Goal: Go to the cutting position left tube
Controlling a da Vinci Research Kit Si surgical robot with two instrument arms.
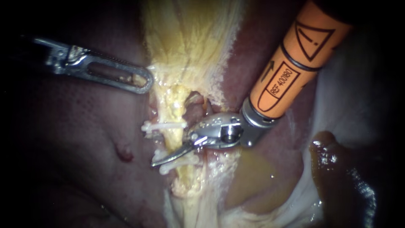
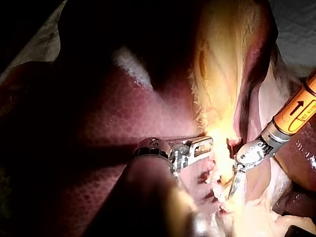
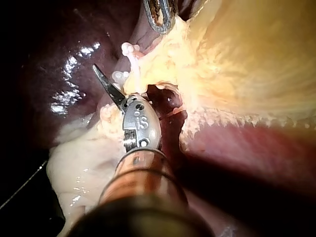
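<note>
Right tool (image 1: 172, 156), blades parted, centre frame, across left tube (image 1: 174, 138) between white clips (image 1: 163, 126). Step: final positioning. Next: likely seat tube squarely between blades.

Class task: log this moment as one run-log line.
right instrument: blade across tube, between clips | left instrument: at yellow tissue edge | tube: uncut
</note>
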